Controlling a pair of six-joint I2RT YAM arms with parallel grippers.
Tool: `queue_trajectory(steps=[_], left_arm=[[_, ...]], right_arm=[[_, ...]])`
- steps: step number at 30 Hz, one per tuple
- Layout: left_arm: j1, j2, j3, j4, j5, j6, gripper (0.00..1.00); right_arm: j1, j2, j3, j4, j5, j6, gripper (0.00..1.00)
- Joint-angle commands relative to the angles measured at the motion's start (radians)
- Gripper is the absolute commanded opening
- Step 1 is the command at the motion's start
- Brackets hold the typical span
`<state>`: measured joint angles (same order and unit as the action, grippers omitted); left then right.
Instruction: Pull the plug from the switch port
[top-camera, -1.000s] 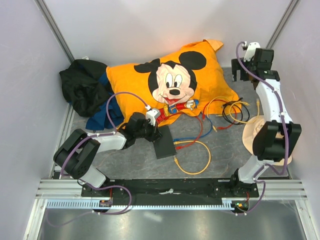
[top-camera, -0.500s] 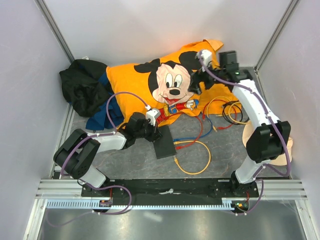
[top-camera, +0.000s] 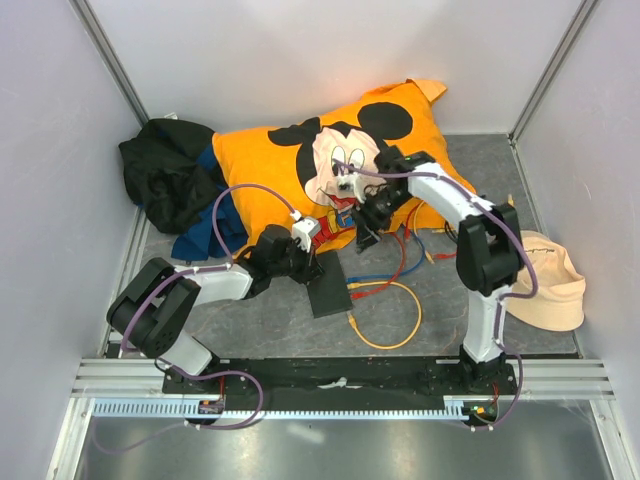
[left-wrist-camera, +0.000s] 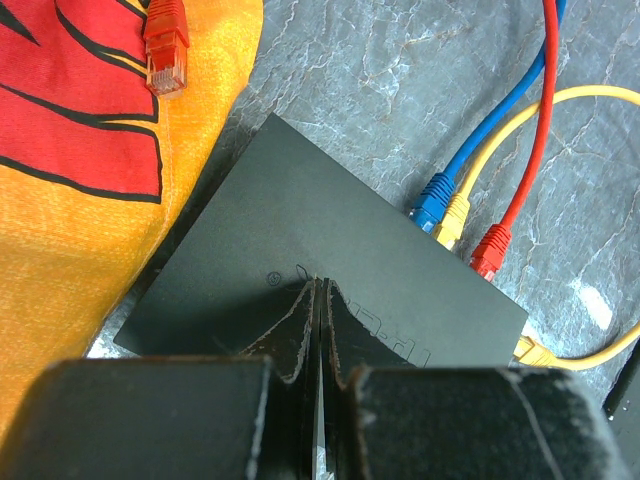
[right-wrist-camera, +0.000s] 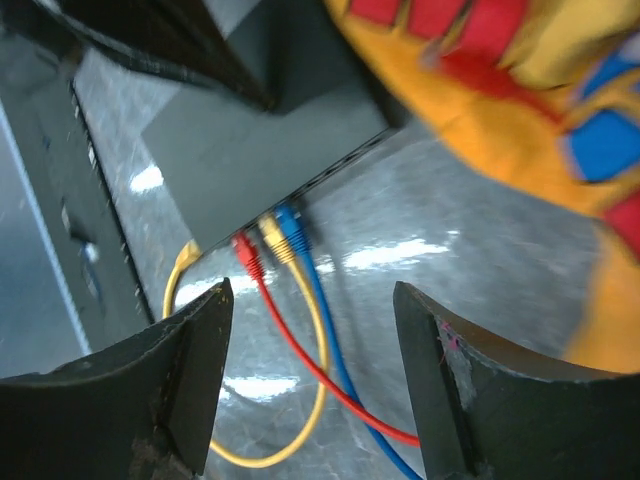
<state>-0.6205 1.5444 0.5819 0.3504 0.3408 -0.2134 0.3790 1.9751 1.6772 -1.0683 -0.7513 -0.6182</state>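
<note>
The switch (top-camera: 330, 283) is a flat dark box lying on the grey mat in front of the pillow. My left gripper (top-camera: 300, 262) is shut, its tips (left-wrist-camera: 320, 285) pressed on the switch's top face (left-wrist-camera: 300, 240). Along one edge sit a blue plug (left-wrist-camera: 432, 197), a yellow plug (left-wrist-camera: 452, 218), a red plug (left-wrist-camera: 490, 250) and, round the corner, a second yellow plug (left-wrist-camera: 530, 350). My right gripper (top-camera: 365, 235) hovers open at the pillow's front edge. Between its fingers (right-wrist-camera: 312, 290) I see the red plug (right-wrist-camera: 247, 255), yellow plug (right-wrist-camera: 275, 238) and blue plug (right-wrist-camera: 292, 225) further off, none touched.
An orange Mickey Mouse pillow (top-camera: 330, 160) fills the back. A black heap of cloth (top-camera: 165, 175) and blue cloth (top-camera: 205, 235) lie at left. A loose red plug (left-wrist-camera: 165, 45) rests on the pillow. Coiled cables (top-camera: 465, 220) and a beige hat (top-camera: 545, 285) lie at right.
My right arm has swung from the far right corner leftward and down to the pillow's front edge, its jaws narrowing a little. The left arm has not moved.
</note>
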Motion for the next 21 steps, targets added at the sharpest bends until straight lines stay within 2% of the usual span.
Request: queue_trajectory(steps=[1,6,8,21], left_arm=[[-0.010,0.019,-0.056,-0.149,0.007,0.054,0.02],[-0.010,0.019,-0.056,-0.149,0.007,0.054,0.02],[-0.010,0.026,-0.051,-0.152,0.006,0.051,0.02],[-0.010,0.017,-0.057,-0.156,-0.002,0.045,0.02]], right_arm=[[0.020,0.089,0.049,-0.160,-0.017,-0.127,0.72],[0.044,0.148,0.050,-0.185,-0.011,-0.147,0.69],[0.061,0.163,0.030,-0.136,0.018,-0.089,0.68],[0.097,0.324,0.070,-0.173,-0.043,-0.068,0.65]])
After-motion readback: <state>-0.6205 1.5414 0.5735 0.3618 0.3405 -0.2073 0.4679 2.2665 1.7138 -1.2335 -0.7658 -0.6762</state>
